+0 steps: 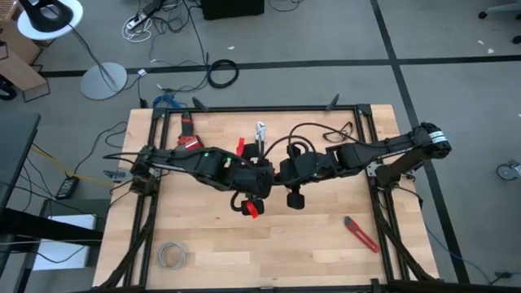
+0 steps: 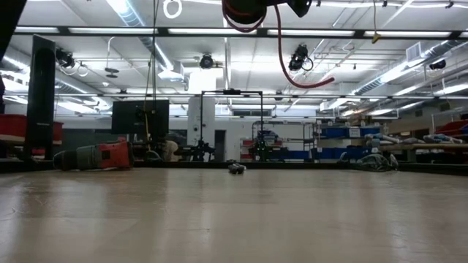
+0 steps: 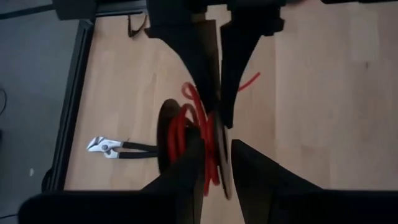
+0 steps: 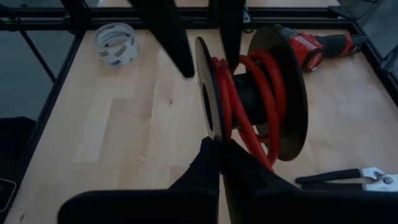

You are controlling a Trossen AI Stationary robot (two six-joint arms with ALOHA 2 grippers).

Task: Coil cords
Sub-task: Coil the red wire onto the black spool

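High view: you see both arms meeting above the middle of the counter (image 1: 203, 260), the left end effector (image 1: 259, 195) and right end effector (image 1: 286, 192) side by side, with only a scrap of red tape (image 1: 251, 210) showing at 6 o'clock of the left one, the spool itself hidden beneath them. Low view: the spool (image 2: 245, 13) hangs cut off at 12 o'clock, a loose cord tail drooping toward 3 o'clock, so judge coiling well advanced but unfinished. Wrist views: your right end effector (image 4: 219, 149) is pinched together on the spool's near flange with several turns already wound; your left end effector (image 3: 216, 149) is part open around a flange too, though which flange is hard to tell.
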